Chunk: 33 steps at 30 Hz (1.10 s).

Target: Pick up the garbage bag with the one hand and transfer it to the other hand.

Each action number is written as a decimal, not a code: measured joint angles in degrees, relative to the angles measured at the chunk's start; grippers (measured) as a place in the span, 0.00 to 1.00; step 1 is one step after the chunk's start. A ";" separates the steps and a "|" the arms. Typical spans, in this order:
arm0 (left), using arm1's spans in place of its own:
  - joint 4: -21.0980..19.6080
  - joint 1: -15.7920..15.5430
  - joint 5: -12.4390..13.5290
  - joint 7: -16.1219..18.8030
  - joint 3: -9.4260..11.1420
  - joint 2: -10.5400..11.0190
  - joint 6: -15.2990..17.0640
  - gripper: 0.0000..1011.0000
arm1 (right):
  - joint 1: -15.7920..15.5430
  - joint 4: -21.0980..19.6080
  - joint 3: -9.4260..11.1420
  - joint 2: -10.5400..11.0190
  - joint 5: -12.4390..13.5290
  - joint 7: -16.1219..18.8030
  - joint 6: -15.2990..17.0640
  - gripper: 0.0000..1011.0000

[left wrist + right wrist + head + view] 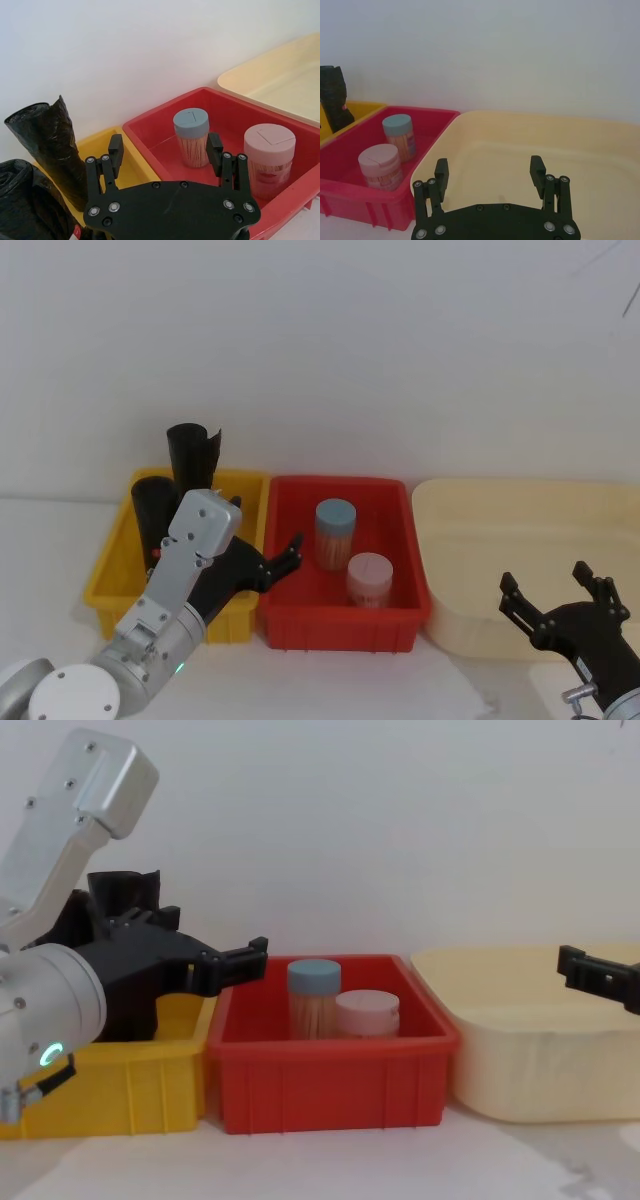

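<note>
The garbage bag (152, 508) is the shorter black roll standing in the yellow bin (108, 572), with a bit of red at its base. In the left wrist view the garbage bag (20, 200) is close beside the palm. A taller plain black roll (195, 455) stands behind it. My left gripper (275, 562), on the green-lit wrist, hangs open and empty over the wall between the yellow and red bins, just right of the rolls. The left gripper (165, 150) has its jaws spread wide. My right gripper (548, 585) is open and empty above the cream tub's near edge.
The red bin (340, 625) holds a blue-lidded jar of toothpicks (335, 530) and a pink-lidded jar (369, 578). A large cream tub (450, 540) stands to its right. A white wall runs close behind all three containers.
</note>
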 joint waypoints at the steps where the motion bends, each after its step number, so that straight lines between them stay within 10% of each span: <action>1: 0.00 0.00 0.00 0.00 0.00 0.00 0.00 0.99 | 0.00 0.00 0.00 0.00 0.00 0.00 0.00 0.99; 23: 0.00 0.00 0.00 0.00 0.00 0.00 0.00 0.99 | -2.03 -5.42 2.06 3.99 3.33 5.29 5.25 0.99; 33: 0.00 0.00 0.00 0.00 0.00 0.00 0.00 0.99 | 1.90 -6.30 -0.14 6.56 4.64 10.61 10.10 0.99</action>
